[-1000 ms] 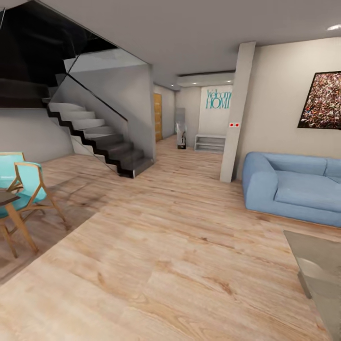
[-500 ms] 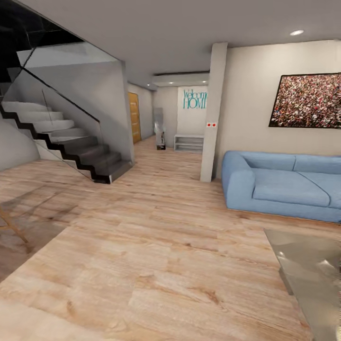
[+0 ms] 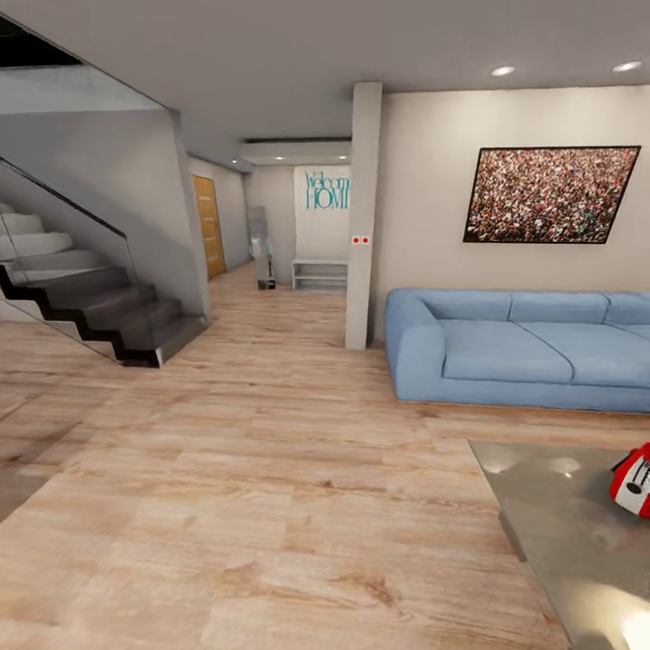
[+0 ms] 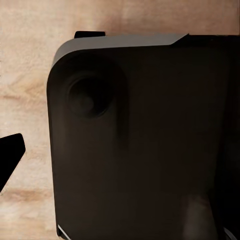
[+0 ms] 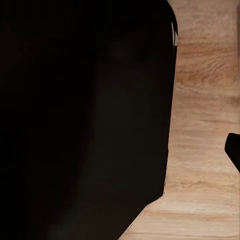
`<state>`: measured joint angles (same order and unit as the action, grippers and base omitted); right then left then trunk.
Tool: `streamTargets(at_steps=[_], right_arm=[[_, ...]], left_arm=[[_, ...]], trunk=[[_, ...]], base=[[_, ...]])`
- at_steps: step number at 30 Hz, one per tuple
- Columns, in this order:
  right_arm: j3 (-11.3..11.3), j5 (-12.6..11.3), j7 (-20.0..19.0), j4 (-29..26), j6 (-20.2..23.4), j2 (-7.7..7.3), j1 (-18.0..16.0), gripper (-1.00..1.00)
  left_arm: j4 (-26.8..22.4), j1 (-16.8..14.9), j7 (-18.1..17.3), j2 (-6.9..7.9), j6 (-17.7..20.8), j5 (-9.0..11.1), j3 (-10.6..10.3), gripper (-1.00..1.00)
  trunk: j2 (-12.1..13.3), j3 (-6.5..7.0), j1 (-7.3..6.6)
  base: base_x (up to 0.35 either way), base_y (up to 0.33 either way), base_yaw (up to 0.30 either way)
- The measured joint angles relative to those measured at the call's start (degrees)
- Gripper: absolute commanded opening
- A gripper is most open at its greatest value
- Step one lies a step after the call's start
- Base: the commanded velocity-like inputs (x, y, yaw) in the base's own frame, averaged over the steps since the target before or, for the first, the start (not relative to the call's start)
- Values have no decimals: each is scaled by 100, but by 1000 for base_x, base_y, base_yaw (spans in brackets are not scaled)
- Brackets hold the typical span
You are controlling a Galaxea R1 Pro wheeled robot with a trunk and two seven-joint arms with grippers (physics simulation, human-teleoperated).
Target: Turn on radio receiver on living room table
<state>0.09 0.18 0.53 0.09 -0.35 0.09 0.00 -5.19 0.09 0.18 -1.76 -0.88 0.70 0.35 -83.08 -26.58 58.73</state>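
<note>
Panning rightward since a second ago, the head camera has brought the radio (image 3: 635, 479) into sight; nothing in the room itself moved. It sits by the table's (image 3: 542, 487) far edge, cut off by the frame's right side. Beyond stands the sofa (image 3: 506, 348); the staircase (image 3: 99, 311) is well apart. Neither gripper's state can be told: dark housing blocks both wrist views. Risk: driving on could strike the table's near corner.
</note>
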Motion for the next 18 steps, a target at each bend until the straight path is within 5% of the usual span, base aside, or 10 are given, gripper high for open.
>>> streamTargets(at_steps=[8, 18], right_arm=[[-7, 0, 0, 0, 2, 0, 0, 100], [0, 0, 0, -2, 9, 0, 0, 100]], left_arm=[[0, 0, 0, 0, 0, 0, 1, 100], [0, 0, 0, 0, 0, 0, 1, 100]], trunk=[[0, 16, 0], [0, 19, 0]], base=[[323, 0, -244], [323, 0, -22]])
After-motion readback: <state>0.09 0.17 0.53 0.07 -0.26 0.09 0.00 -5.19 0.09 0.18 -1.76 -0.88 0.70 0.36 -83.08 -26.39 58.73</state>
